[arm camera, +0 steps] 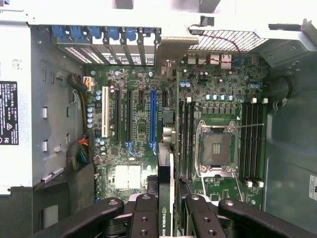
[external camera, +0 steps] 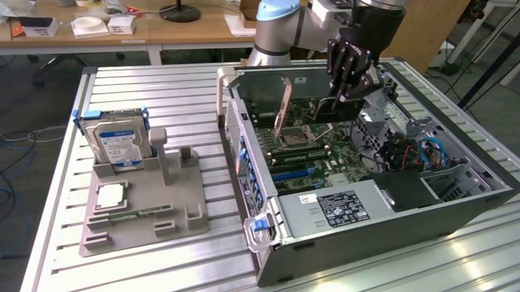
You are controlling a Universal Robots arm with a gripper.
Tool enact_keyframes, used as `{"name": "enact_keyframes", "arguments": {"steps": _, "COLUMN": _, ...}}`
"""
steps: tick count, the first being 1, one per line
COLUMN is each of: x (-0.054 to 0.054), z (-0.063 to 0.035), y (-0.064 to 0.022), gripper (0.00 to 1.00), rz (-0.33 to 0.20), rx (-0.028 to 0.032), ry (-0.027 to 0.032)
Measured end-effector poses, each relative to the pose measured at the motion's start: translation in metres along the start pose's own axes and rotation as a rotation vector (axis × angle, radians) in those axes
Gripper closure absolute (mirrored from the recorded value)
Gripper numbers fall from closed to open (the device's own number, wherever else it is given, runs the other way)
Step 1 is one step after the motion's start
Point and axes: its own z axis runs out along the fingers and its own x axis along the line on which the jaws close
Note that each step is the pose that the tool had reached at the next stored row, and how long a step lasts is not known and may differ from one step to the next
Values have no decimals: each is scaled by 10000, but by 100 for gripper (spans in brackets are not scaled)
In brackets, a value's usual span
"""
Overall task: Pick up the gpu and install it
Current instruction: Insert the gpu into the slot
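Thin dark gpu [arm camera: 166,193] edge-on in the gripper [arm camera: 167,208]

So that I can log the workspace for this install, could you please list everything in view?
gpu: one, dark, held over the motherboard
computer case: one, dark grey, open, on the table at the exterior view's right
motherboard: one, green, inside the case
power supply: one, silver with a black label, inside the case
fixture: one, grey, on the table at the exterior view's left
hard drive: one, silver with a blue-white label, standing in the fixture
square chip: one, silver, lying on the fixture
memory stick: one, green, lying on the fixture
table: one, silver, slatted
arm: one, grey and blue, behind the case
gripper: one, black, shut on the gpu
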Motion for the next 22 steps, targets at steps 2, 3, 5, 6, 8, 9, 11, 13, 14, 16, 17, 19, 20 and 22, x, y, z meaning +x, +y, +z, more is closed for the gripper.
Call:
{"name": "enact_keyframes", "arguments": {"steps": 2, "x": 19, "z": 18, "y": -1, "gripper": 74, "rz": -2, "rx": -1, "ry": 1}}
{"name": "enact_keyframes", "arguments": {"steps": 3, "x": 24, "z": 33, "y": 1, "gripper": 74, "rz": 0, "rx": -1, "ry": 0}}
{"name": "enact_keyframes", "arguments": {"steps": 5, "x": 26, "z": 70, "y": 8, "gripper": 74, "rz": 3, "rx": 1, "ry": 2}}
{"name": "enact_keyframes", "arguments": {"steps": 6, "x": 27, "z": 88, "y": 11, "gripper": 74, "rz": 2, "rx": 2, "ry": 2}}
{"name": "enact_keyframes", "arguments": {"steps": 8, "x": 28, "z": 124, "y": 18, "gripper": 74, "rz": 2, "rx": 3, "ry": 1}}
{"name": "enact_keyframes", "arguments": {"steps": 9, "x": 28, "z": 142, "y": 21, "gripper": 74, "rz": 2, "rx": 2, "ry": 2}}
{"name": "enact_keyframes", "arguments": {"steps": 11, "x": 29, "z": 180, "y": 36, "gripper": 74, "rz": 2, "rx": 3, "ry": 3}}
{"name": "enact_keyframes", "arguments": {"steps": 13, "x": 30, "z": 216, "y": 61, "gripper": 74, "rz": 2, "rx": 2, "ry": 6}}
{"name": "enact_keyframes", "arguments": {"steps": 14, "x": 31, "z": 234, "y": 73, "gripper": 74, "rz": 2, "rx": 2, "ry": 8}}
{"name": "enact_keyframes", "arguments": {"steps": 16, "x": 32, "z": 268, "y": 89, "gripper": 74, "rz": 2, "rx": 2, "ry": 17}}
{"name": "enact_keyframes", "arguments": {"steps": 17, "x": 32, "z": 279, "y": 94, "gripper": 74, "rz": 3, "rx": 2, "ry": 18}}
{"name": "enact_keyframes", "arguments": {"steps": 19, "x": 32, "z": 298, "y": 103, "gripper": 74, "rz": 3, "rx": 2, "ry": 27}}
{"name": "enact_keyframes", "arguments": {"steps": 20, "x": 33, "z": 304, "y": 107, "gripper": 74, "rz": 3, "rx": 2, "ry": 30}}
{"name": "enact_keyframes", "arguments": {"steps": 22, "x": 33, "z": 304, "y": 107, "gripper": 74, "rz": 2, "rx": 1, "ry": 33}}
